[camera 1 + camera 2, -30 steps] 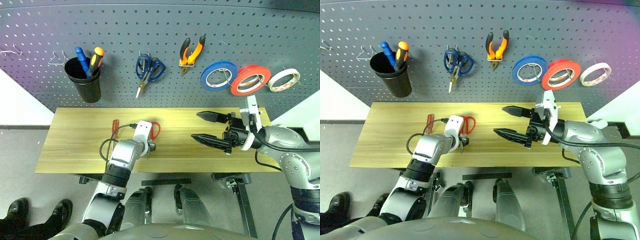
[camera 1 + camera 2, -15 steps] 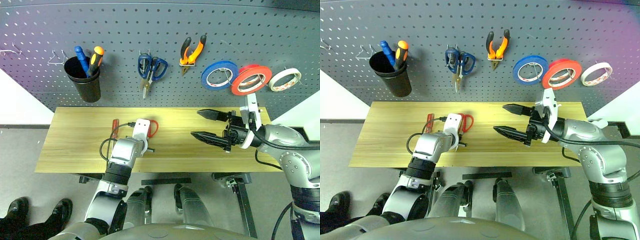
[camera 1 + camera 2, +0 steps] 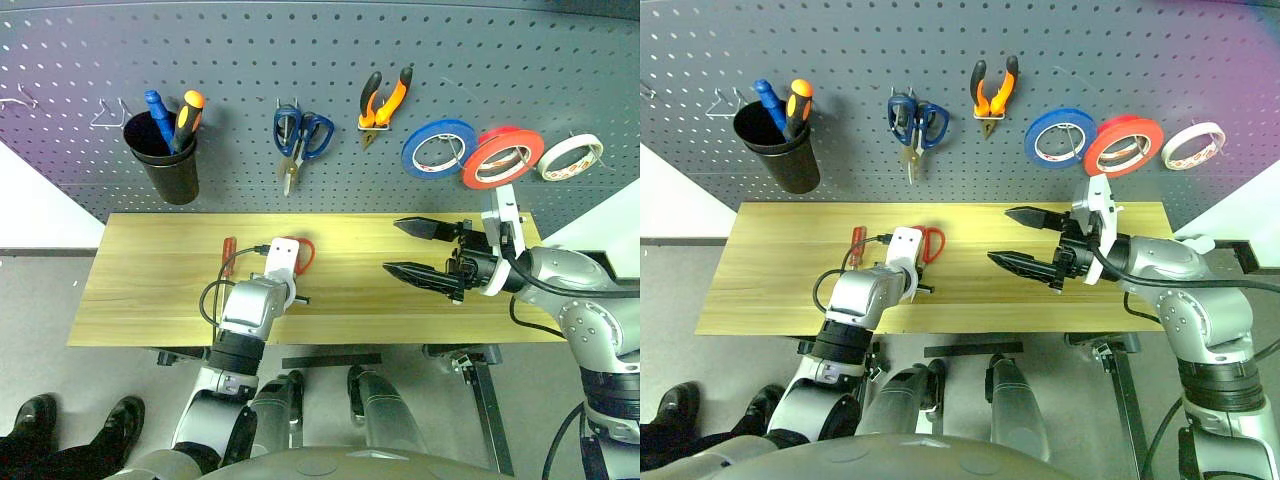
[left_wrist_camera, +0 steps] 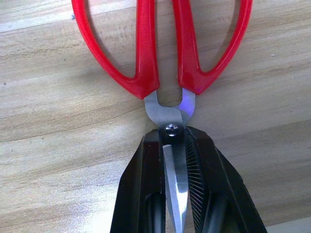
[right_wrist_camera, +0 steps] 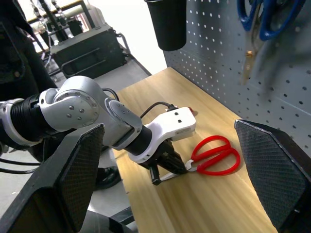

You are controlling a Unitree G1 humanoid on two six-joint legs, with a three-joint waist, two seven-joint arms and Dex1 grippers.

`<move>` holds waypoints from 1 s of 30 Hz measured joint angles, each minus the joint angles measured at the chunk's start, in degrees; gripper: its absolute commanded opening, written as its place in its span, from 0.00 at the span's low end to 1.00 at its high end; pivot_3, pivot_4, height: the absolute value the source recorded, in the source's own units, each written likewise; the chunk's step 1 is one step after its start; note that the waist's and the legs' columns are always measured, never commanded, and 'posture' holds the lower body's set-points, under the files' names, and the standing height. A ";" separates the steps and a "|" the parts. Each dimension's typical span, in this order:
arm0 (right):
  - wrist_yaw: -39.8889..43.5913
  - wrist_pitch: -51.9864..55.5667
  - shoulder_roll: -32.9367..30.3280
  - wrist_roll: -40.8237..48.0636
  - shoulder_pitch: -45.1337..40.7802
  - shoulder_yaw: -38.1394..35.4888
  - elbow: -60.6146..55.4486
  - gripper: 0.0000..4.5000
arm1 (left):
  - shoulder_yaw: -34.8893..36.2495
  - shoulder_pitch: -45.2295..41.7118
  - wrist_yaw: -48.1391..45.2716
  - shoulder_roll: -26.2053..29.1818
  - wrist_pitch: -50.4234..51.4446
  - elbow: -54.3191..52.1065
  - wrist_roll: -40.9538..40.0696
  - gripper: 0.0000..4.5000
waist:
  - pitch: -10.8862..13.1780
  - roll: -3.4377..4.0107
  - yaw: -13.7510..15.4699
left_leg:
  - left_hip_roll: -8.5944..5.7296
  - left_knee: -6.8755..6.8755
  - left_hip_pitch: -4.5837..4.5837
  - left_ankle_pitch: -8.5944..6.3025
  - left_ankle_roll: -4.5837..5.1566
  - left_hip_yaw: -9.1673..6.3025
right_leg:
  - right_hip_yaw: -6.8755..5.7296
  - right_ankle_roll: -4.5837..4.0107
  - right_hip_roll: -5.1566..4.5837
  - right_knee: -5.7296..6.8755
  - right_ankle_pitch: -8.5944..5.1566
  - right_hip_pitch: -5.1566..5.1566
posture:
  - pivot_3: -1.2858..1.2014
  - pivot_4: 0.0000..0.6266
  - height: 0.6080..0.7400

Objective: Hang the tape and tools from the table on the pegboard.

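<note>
**Left tool clamping the red scissors on the counter**

Left tool [image 4: 176, 160] is pinching the blades of the red-handled scissors [image 4: 163, 58] just below the pivot screw, its black fingers [image 4: 143, 189] closed against the steel on both sides. The scissors are lying flat on the light-wood counter [image 3: 150, 300], handles pointing toward the pegboard [image 3: 300, 60]. A slim red-handled screwdriver [image 3: 228, 252] is lying on the counter just beside the left tool, on its left. Right tool [image 3: 425, 250] is hovering above the counter's right half, fingers spread wide and gripping nothing, pointing toward the left arm. On the pegboard, the small pliers [image 3: 382, 105] are hanging near the middle, and the red tape ring [image 3: 502, 158] is hanging between a blue roll [image 3: 437, 148] and a white roll [image 3: 569, 158]. Blue-handled scissors [image 3: 298, 140] and a black cup [image 3: 162, 160] holding two screwdrivers are hanging further left.
</note>
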 measured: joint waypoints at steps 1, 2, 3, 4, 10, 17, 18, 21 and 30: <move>0.48 -0.37 0.00 -0.09 0.00 -0.15 0.43 1.00 | -0.52 0.81 0.33 0.17 -1.37 -0.56 0.60 0.06 | 0.12 0.01 0.05 | 0.00 -0.01 -0.01 0.00 0.00 0.00 | 0.00 0.00 0.00 0.00 0.00 -0.02 | 0.46 0.53 1.00; 0.90 -0.63 -0.04 -0.16 0.00 -0.17 0.86 1.00 | -1.50 1.43 0.51 0.70 -2.46 -0.95 1.24 0.06 | 0.23 0.00 0.07 | 0.00 -0.01 -0.02 0.00 0.00 0.00 | 0.00 0.01 0.00 0.00 0.01 -0.02 | 0.46 0.53 1.00; 1.39 -0.76 -0.08 -0.19 0.01 -0.18 1.26 1.00 | -2.58 1.71 0.45 1.51 -3.33 -1.14 1.79 0.06 | 0.32 0.01 0.12 | 0.00 -0.01 -0.04 0.00 0.00 0.00 | 0.00 0.00 0.00 0.00 0.01 -0.04 | 0.46 0.52 1.00; 1.95 -0.89 -0.08 -0.15 0.01 -0.19 1.64 1.00 | -3.61 2.01 0.32 2.15 -3.97 -1.62 2.44 0.06 | 0.37 0.02 0.16 | 0.00 -0.01 -0.09 0.00 0.00 0.00 | 0.00 0.00 0.00 0.00 0.01 -0.08 | 0.46 0.52 1.00; 3.86 -1.80 -0.06 0.45 -0.81 -1.50 3.38 1.00 | -4.59 3.47 0.55 2.64 -8.74 -2.82 4.20 0.06 | 0.39 0.03 0.27 | -0.01 0.16 -1.00 0.01 0.01 0.01 | -0.02 0.28 -0.02 0.11 0.21 -1.02 | 0.46 0.50 1.00; 4.96 -3.05 -0.06 -0.23 -1.30 -1.49 3.90 1.00 | -4.53 5.48 2.25 2.04 -6.32 -5.43 5.97 0.06 | 0.39 0.04 0.27 | -0.01 0.09 -0.99 -0.02 0.04 0.01 | -0.05 0.31 -0.02 0.10 0.23 -1.02 | 0.46 0.48 1.00; 5.00 -3.06 -0.06 -0.23 -1.38 -1.48 4.11 1.00 | -4.55 5.91 2.16 2.03 -6.02 -6.01 6.01 0.06 | 0.39 0.04 0.28 | -0.01 0.10 -0.99 -0.02 0.04 0.01 | -0.05 0.31 -0.02 0.11 0.23 -1.02 | 0.46 0.47 1.00; 5.20 -3.05 -0.06 -0.22 -1.66 -1.48 4.45 1.00 | -4.60 6.46 2.02 1.82 -5.64 -6.77 6.08 0.06 | 0.38 0.04 0.29 | -0.01 0.13 -0.98 -0.02 0.04 0.01 | -0.05 0.29 -0.02 0.13 0.24 -1.02 | 0.46 0.47 1.00; 5.53 -3.05 -0.02 -0.23 -2.27 -1.46 5.29 1.00 | -3.67 6.51 0.34 0.48 -6.71 -9.48 5.33 0.06 | 0.37 0.05 0.36 | -0.01 0.15 -0.99 -0.02 0.03 0.02 | -0.07 0.33 -0.02 0.14 0.28 -1.01 | 0.47 0.45 1.00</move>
